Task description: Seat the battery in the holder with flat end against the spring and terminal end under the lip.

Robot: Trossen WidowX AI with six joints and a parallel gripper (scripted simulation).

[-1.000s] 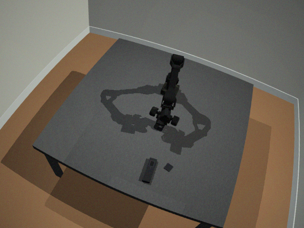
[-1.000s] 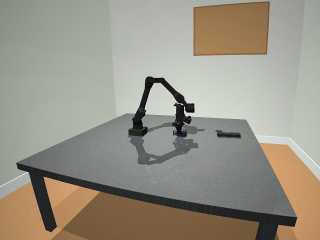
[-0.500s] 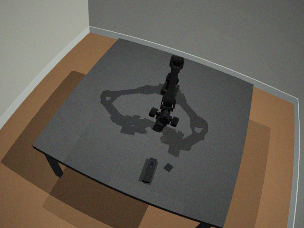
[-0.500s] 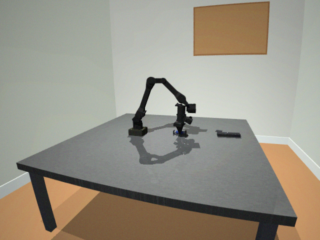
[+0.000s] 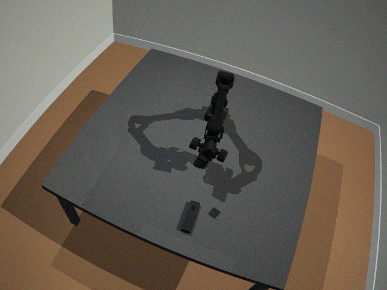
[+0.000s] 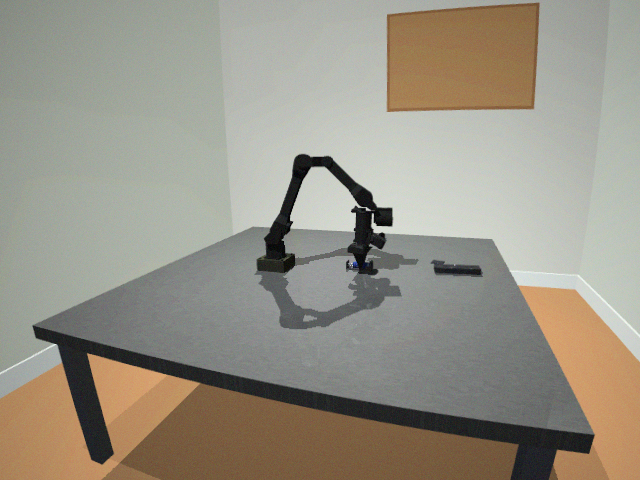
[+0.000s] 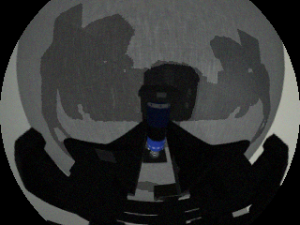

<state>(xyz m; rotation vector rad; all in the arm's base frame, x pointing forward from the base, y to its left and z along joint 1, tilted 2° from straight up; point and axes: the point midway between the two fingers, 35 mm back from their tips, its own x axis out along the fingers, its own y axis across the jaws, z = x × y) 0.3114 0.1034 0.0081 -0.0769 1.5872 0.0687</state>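
Note:
My gripper [image 6: 361,265] [image 7: 157,123] points down low at the table, its fingers closed in on both sides of the blue battery [image 6: 355,265] [image 7: 158,114]. The battery lies lengthwise between the fingers, with blue showing on both sides of them in the exterior view. Dark end parts of the holder [image 6: 347,265] [image 7: 149,94] show around the battery's ends. A silvery bit shows at the battery's lower end in the wrist view. The fingers hide the battery's middle only in the exterior view. Whether it lies fully flat, and how its ends meet the spring and lip, I cannot tell. The top view hides the battery under the arm.
A long dark device [image 5: 189,217] [image 6: 457,269] with a small window lies on the table [image 5: 131,202] [image 6: 206,320], beyond the gripper from the arm's base [image 6: 275,262]. A small dark square piece [image 5: 214,212] lies beside it. Arm shadows cross the table.

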